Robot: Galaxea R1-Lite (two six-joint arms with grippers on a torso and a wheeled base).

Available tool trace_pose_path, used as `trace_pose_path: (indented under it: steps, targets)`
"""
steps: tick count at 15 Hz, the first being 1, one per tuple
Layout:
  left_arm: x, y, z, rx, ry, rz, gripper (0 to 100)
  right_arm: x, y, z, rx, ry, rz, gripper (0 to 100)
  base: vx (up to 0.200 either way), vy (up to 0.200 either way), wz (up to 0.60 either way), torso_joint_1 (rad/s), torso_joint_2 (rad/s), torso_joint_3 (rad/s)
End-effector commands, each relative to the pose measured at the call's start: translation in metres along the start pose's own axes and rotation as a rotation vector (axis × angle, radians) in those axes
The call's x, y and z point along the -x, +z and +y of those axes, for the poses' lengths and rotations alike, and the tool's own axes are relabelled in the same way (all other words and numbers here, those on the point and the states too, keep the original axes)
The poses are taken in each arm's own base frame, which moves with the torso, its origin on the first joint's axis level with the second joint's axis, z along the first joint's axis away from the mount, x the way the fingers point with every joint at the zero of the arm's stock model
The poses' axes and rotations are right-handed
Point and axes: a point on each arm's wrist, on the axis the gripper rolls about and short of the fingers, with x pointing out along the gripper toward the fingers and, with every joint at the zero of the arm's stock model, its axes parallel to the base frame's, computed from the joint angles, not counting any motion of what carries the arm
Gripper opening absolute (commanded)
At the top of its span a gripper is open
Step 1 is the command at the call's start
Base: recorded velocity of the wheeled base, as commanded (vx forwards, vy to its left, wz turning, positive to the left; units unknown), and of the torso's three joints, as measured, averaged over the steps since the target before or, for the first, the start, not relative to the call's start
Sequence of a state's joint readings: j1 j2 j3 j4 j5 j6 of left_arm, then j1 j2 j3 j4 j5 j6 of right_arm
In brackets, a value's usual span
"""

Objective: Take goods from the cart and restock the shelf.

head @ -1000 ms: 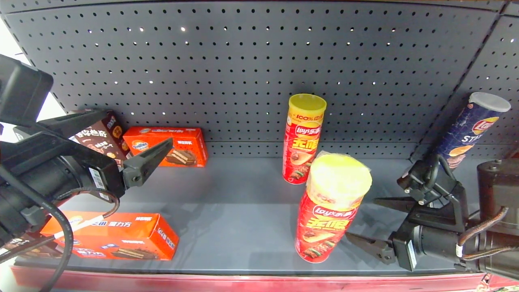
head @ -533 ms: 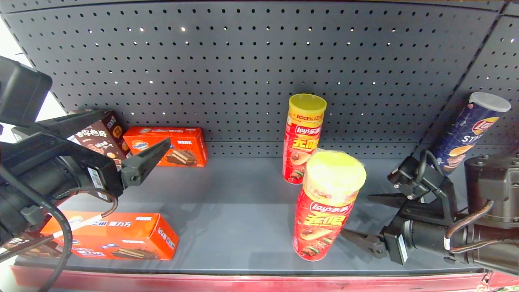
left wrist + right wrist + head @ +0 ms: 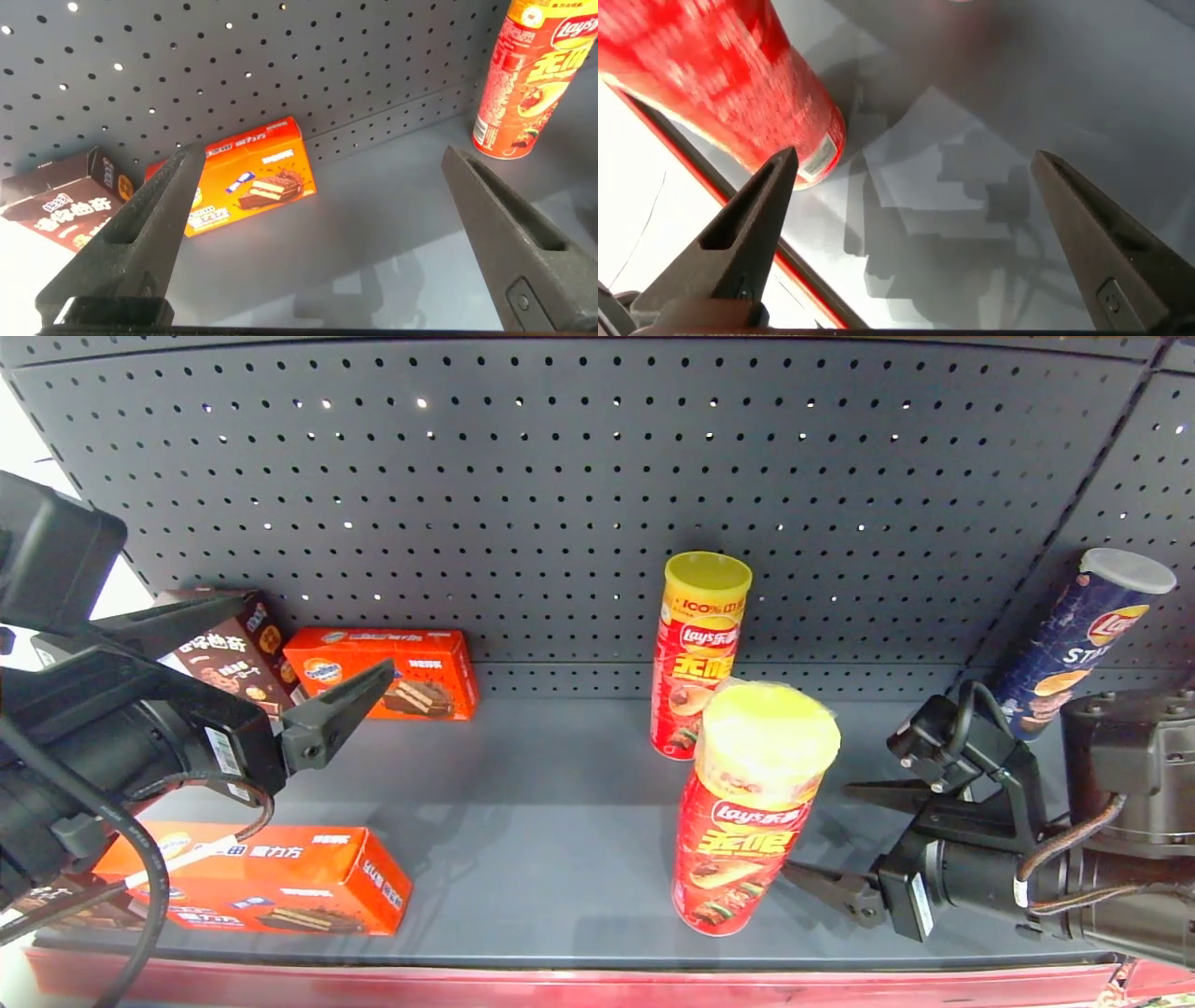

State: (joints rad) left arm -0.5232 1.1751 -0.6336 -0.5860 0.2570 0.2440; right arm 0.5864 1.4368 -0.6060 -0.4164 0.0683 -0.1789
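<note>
The right pincer (image 3: 818, 831) is gaping wide and gripping nothing. The front red crisp can (image 3: 747, 821) is standing upright on the shelf (image 3: 560, 821) just beyond its fingertips, with a second red can (image 3: 700, 653) farther off behind. The release is looking complete, so the pincer is best backing straight out with jaws wide, as the tall can is sitting near the front lip and could tip. The left pincer (image 3: 316, 633) is hovering wide open, empty
</note>
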Motion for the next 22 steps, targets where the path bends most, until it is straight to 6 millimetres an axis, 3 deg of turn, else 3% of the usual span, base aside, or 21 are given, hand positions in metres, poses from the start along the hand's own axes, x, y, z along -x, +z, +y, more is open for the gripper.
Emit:
trace_pose_path:
  steps: [1, 8, 10, 12, 15, 16, 17, 18, 19, 21, 22]
  targets:
    - [0.0, 0.0, 0.0, 0.007, -0.001, 0.001, 100, -0.005, 0.002, 0.002, 0.006, 0.012, 0.003, 100, 0.0, 0.0, 0.0, 0.0, 0.0, 0.0]
    - [0.001, -0.005, -0.001, 0.013, -0.003, 0.016, 100, -0.006, 0.001, 0.003, 0.007, 0.012, 0.004, 100, 0.0, 0.0, 0.0, 0.0, 0.0, 0.0]
    - [0.004, -0.005, 0.0, 0.015, -0.003, 0.008, 100, 0.012, 0.004, -0.006, -0.01, -0.037, -0.039, 100, 0.0, 0.0, 0.0, 0.0, 0.0, 0.0]
    - [0.011, 0.0, 0.003, 0.021, 0.003, -0.021, 100, 0.043, 0.011, -0.014, -0.02, -0.102, -0.133, 100, 0.0, 0.0, 0.0, 0.0, 0.0, 0.0]
    - [0.052, 0.018, 0.016, 0.049, 0.016, -0.145, 100, 0.098, 0.009, -0.008, -0.013, -0.141, -0.286, 100, 0.0, 0.0, 0.0, 0.0, 0.0, 0.0]
    - [0.052, 0.018, 0.016, 0.049, 0.016, -0.145, 100, 0.098, 0.009, -0.008, -0.013, -0.141, -0.286, 100, 0.0, 0.0, 0.0, 0.0, 0.0, 0.0]
    - [0.087, 0.014, 0.022, 0.056, -0.025, -0.212, 100, 0.135, -0.01, 0.002, 0.002, -0.167, -0.368, 100, 0.0, 0.0, 0.0, 0.0, 0.0, 0.0]
    - [0.098, 0.011, 0.024, 0.047, -0.035, -0.223, 100, 0.144, -0.018, 0.005, 0.002, -0.169, -0.382, 100, 0.0, 0.0, 0.0, 0.0, 0.0, 0.0]
    - [0.129, -0.007, 0.028, 0.013, -0.066, -0.244, 100, 0.164, -0.048, 0.014, 0.004, -0.187, -0.427, 100, 0.0, 0.0, 0.0, 0.0, 0.0, 0.0]
    - [0.166, -0.031, 0.036, -0.017, -0.096, -0.252, 100, 0.184, -0.08, 0.024, 0.002, -0.216, -0.47, 100, 0.0, 0.0, 0.0, 0.0, 0.0, 0.0]
    - [0.174, -0.037, 0.038, -0.024, -0.099, -0.246, 100, 0.188, -0.085, 0.026, 0.0, -0.223, -0.478, 100, 0.0, 0.0, 0.0, 0.0, 0.0, 0.0]
